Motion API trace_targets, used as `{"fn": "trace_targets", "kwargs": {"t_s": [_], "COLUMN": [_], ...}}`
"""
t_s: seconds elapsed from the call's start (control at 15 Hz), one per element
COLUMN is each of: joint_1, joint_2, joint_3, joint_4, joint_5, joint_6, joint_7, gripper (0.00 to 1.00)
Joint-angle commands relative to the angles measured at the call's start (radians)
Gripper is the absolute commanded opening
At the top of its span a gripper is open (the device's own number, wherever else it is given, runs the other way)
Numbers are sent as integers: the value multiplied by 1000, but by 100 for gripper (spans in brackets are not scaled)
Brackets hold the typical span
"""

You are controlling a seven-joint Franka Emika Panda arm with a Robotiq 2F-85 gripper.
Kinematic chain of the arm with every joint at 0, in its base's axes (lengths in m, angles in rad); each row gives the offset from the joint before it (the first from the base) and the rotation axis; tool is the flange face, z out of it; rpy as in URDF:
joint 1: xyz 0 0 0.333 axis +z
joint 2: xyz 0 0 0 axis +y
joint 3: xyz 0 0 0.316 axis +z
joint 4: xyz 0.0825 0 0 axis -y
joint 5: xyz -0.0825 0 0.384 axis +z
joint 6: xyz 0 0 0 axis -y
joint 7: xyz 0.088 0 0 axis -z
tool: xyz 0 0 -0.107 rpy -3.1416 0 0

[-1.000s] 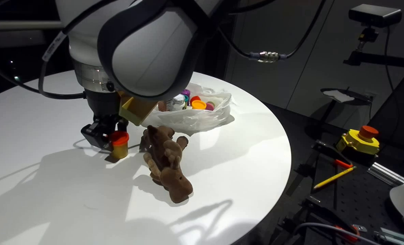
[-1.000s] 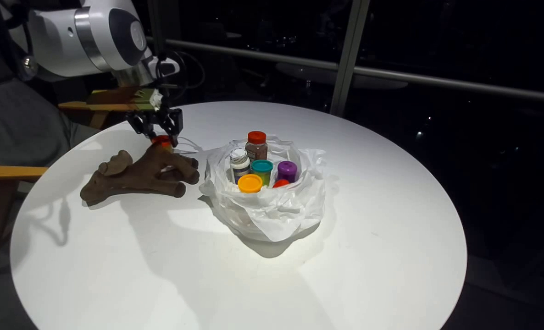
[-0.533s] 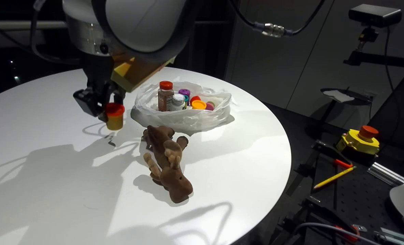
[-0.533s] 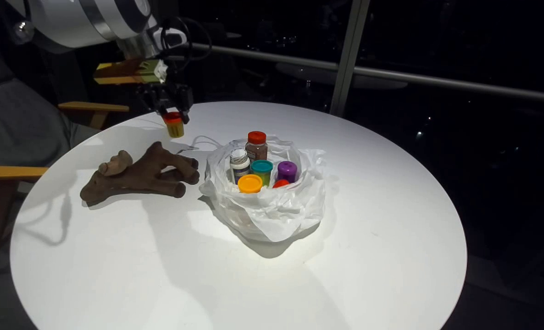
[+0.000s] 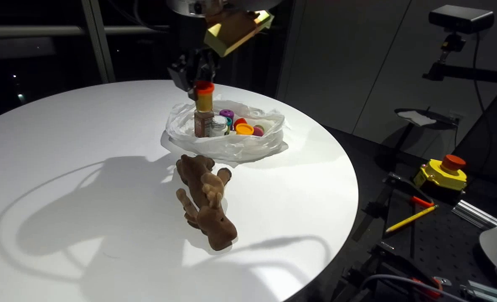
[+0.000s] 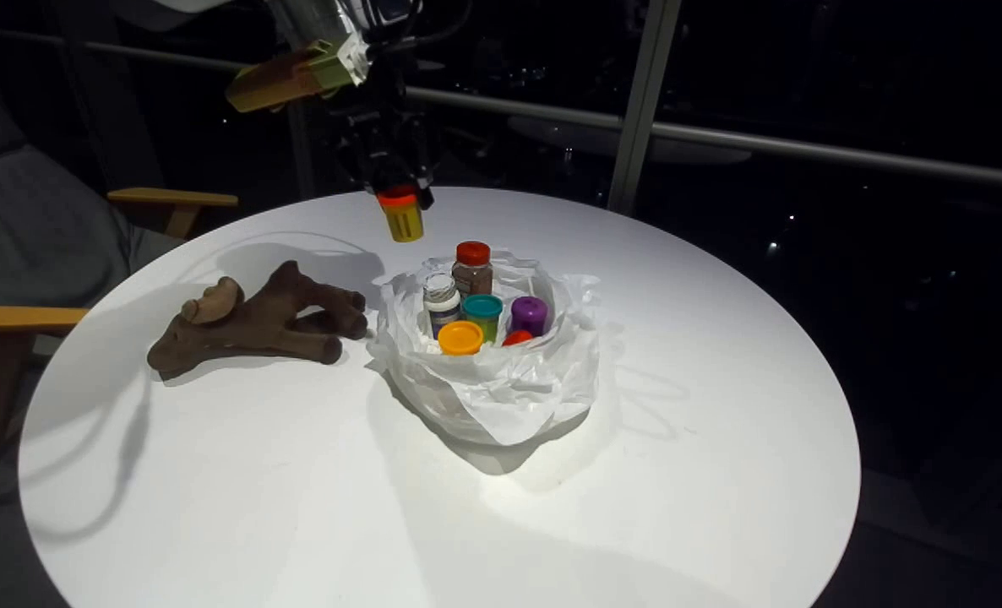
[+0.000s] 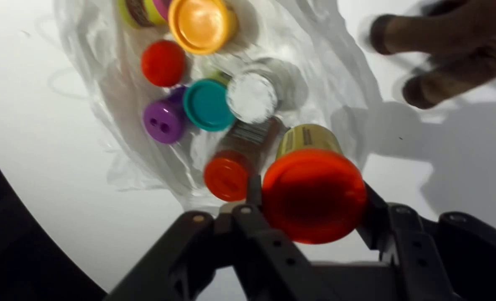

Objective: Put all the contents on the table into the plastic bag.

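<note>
I had the claw (image 7: 313, 200) pinching a red-lidded yellow tub (image 6: 405, 225) across its lid, one finger to each side. I held it in the air with the lid uppermost, off the round white table (image 6: 678, 507) and near the rim of the crinkled plastic bag (image 6: 535, 384). In an exterior view I could see a gap between the tub and the red-capped bottle (image 6: 472, 275).

The bag sat open on the table. Inside I counted that bottle, a white-capped bottle (image 6: 443, 307), a teal-lidded tub (image 6: 483, 315), an orange-lidded tub (image 6: 460, 338), a purple container (image 6: 529, 315), a round red piece (image 7: 163, 63) and, cut off at the top of the wrist view, a pink-lidded tub (image 7: 138, 12).

The brown plush moose (image 6: 260, 329) lay on the table just beside the bag, feet towards it. Off the table I made out a yellow pencil (image 5: 412, 219).
</note>
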Motion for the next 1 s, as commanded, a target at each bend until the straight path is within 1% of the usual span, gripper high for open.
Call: {"fn": "trace_targets", "kwargs": {"t_s": [0.0,0.13,0.2,0.47,0.67,0.93], "joint_1": [-75,-136,-167,-262,-301,-308], "joint_2": [-179,-220,-235,-214,-158,-74], "joint_3": [-3,7,15,35,38,17], "joint_4": [-210,-268,-292,-329,-330,-303], "joint_5": [-75,-87,-75,-32,-14,6], "joint_6": [26,44,58,138,239,346], "joint_7": [50,39,22,-30,-51,-46], "gripper": [28,28,28,28,28,28]}}
